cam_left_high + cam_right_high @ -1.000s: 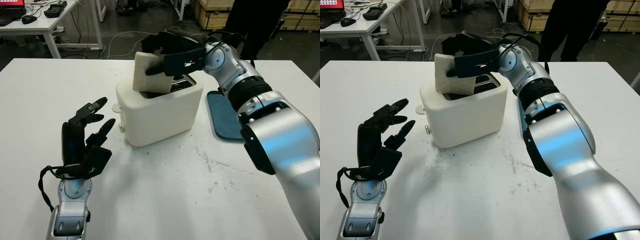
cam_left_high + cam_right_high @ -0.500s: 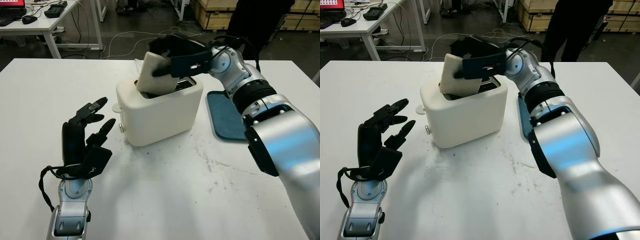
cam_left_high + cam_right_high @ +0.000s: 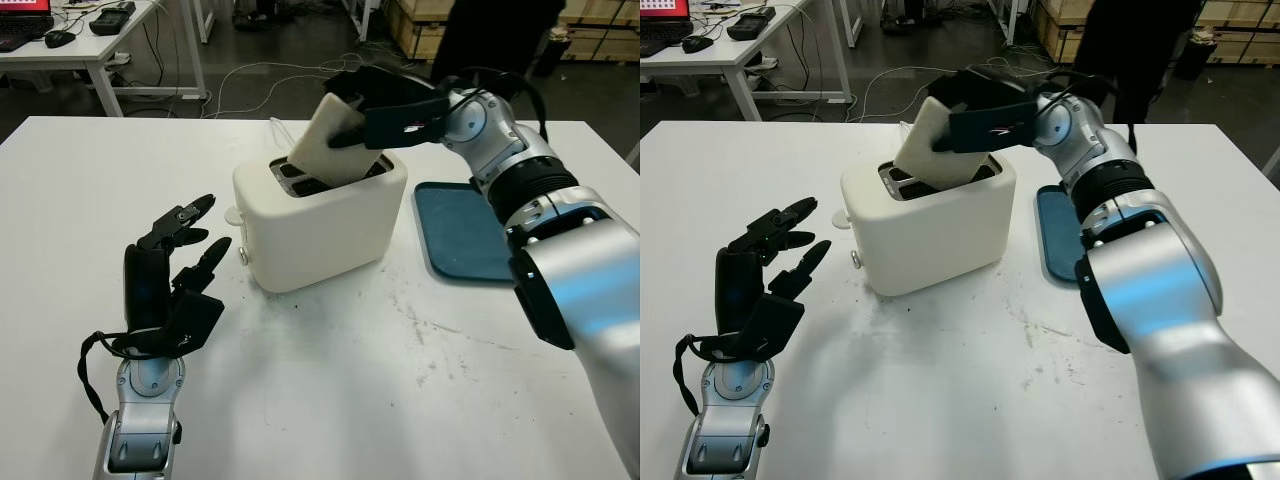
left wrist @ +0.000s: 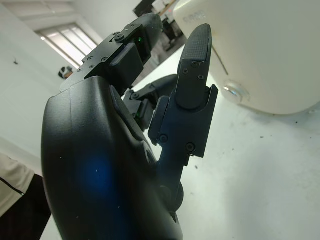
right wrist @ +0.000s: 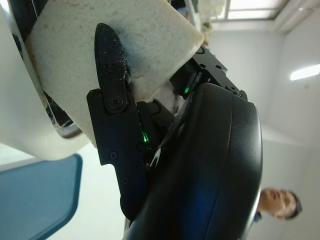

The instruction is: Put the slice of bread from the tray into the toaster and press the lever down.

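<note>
Gripping the slice of bread between its black fingers, the right hand holds it tilted over the white toaster, the lower edge of the slice at the slot nearer the tray. The right wrist view gives what the head views cannot: one finger pressed flat across the crumbly face of the slice, with the toaster's slot rim just behind. The toaster stands mid-worktop, toward the far edge; the blue tray lies just beside it toward the right edge. The left hand is open, raised near the front left corner, its fingertips just short of the toaster, with bare worktop running along the near edge.
</note>
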Controlling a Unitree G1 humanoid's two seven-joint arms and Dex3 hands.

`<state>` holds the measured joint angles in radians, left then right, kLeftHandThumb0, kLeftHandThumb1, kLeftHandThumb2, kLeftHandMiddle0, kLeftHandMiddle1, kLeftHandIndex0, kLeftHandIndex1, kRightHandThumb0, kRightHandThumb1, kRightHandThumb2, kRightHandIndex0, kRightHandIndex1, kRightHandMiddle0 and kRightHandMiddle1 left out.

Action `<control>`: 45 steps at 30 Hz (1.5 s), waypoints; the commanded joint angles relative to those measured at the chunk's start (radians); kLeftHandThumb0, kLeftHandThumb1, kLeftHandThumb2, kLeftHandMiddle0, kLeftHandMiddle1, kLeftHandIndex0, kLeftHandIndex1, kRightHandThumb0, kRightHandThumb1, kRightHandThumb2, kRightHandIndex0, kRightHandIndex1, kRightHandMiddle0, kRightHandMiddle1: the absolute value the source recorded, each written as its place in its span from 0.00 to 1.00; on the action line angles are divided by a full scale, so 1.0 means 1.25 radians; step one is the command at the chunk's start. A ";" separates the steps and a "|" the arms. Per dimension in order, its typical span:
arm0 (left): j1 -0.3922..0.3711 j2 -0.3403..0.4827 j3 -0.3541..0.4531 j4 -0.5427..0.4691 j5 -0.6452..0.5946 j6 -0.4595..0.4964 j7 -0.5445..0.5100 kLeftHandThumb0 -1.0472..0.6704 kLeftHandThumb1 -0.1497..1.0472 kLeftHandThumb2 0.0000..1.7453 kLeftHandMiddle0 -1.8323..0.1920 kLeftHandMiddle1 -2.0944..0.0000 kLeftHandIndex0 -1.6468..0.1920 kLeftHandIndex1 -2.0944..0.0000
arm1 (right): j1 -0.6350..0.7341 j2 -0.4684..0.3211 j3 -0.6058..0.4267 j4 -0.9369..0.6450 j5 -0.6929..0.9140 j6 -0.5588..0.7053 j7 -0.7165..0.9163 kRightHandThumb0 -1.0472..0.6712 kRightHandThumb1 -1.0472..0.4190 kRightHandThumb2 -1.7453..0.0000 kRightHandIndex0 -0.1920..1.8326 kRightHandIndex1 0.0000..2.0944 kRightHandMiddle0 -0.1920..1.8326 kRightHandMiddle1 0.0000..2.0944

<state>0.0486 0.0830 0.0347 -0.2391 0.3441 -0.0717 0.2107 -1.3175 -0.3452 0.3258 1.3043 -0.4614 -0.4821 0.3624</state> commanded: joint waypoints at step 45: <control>0.001 -0.005 -0.002 0.008 0.005 -0.009 0.016 0.28 0.89 0.08 0.64 0.56 0.48 0.97 | -0.023 -0.070 0.303 -0.042 -0.342 -0.282 -0.456 0.29 0.09 0.89 0.65 0.83 0.51 0.83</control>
<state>0.0488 0.0787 0.0339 -0.2340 0.3441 -0.0722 0.2246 -1.3325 -0.4303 0.6977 1.2505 -0.8785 -0.8225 -0.1940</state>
